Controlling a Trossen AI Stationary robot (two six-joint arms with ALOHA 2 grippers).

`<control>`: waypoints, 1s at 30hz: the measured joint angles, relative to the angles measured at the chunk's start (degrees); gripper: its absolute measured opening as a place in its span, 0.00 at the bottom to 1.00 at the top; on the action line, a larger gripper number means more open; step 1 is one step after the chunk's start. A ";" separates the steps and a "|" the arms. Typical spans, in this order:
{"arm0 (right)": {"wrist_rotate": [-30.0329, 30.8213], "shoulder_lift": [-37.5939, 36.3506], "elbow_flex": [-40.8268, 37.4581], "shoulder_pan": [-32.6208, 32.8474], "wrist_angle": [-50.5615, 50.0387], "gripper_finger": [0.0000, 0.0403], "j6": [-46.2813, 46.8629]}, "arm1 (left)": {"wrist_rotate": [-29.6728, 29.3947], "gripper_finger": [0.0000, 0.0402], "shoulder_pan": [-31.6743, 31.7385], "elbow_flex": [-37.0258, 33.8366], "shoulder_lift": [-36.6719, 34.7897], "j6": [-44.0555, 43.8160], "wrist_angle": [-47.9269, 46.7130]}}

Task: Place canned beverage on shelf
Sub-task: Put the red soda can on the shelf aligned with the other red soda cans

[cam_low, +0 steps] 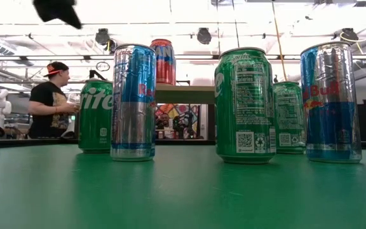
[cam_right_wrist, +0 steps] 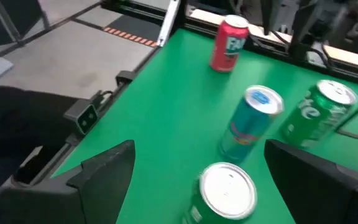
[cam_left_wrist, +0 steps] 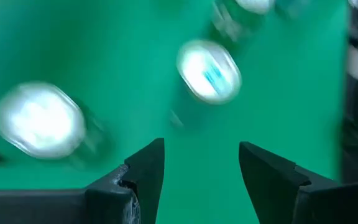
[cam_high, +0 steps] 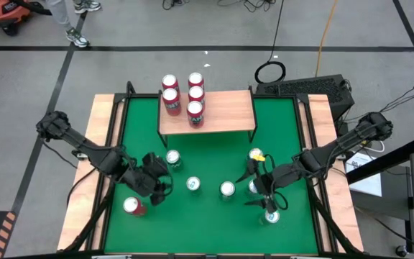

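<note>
Five red cans (cam_high: 195, 110) stand upright on my shelf (cam_high: 228, 113), long axes vertical, tops facing the overhead camera, bunched at the board's 9 o'clock half. The shelf sits at 12 o'clock of the green tabletop (cam_high: 207, 223), its long side running 3 to 9 o'clock. One more red can (cam_high: 133, 207) stands upright on the tabletop near 8 o'clock, just beside my left gripper (cam_high: 161, 193). My left fingers (cam_left_wrist: 145, 171) are apart, holding nothing, hovering over bare green with two can tops beyond them. I count about six loose cans on the tabletop besides the red one, green and blue-silver, all upright; some near my right arm are partly hidden, so that count is rough. My right gripper (cam_high: 259, 193) hangs at about 4 o'clock, fingers (cam_right_wrist: 107, 171) spread wide and empty, a green can (cam_right_wrist: 224, 194) between them, a blue can (cam_right_wrist: 252, 124) just past it. A person (cam_low: 51, 102) stands in the room behind.
</note>
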 joint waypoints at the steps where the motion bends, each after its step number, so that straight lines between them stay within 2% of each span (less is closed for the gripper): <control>1: -0.02 0.67 0.00 0.39 0.98 0.87 -0.21 | 3.05 0.50 -0.68 0.00 0.00 -1.05 -0.72; 4: 0.00 3.06 0.00 1.53 3.95 0.87 -0.69 | 9.55 0.51 -2.15 0.00 0.00 -4.97 -2.53; 12: -0.04 11.14 0.00 2.76 18.77 0.87 -3.77 | 8.40 0.58 -2.18 -0.46 0.72 -6.68 -9.24; 15: -0.13 13.36 0.00 2.76 21.80 0.87 -3.37 | 9.18 0.64 -0.96 -0.46 1.14 -14.36 -13.95; 18: -0.15 14.93 0.00 2.74 23.13 0.87 -3.23 | 14.85 0.72 -1.38 -0.52 1.63 -18.77 -17.04; 21: -0.20 16.12 0.00 2.74 24.35 0.87 -3.53 | 17.74 0.79 -1.64 -0.50 1.42 -26.31 -21.09; 25: -0.20 17.29 0.00 2.74 26.54 0.87 -4.11 | 22.69 0.82 -4.41 -0.50 1.46 -32.40 -23.70; 30: -0.22 17.87 0.00 2.74 27.30 0.87 -4.23 | 24.98 0.82 -7.50 -0.50 1.46 -38.54 -22.56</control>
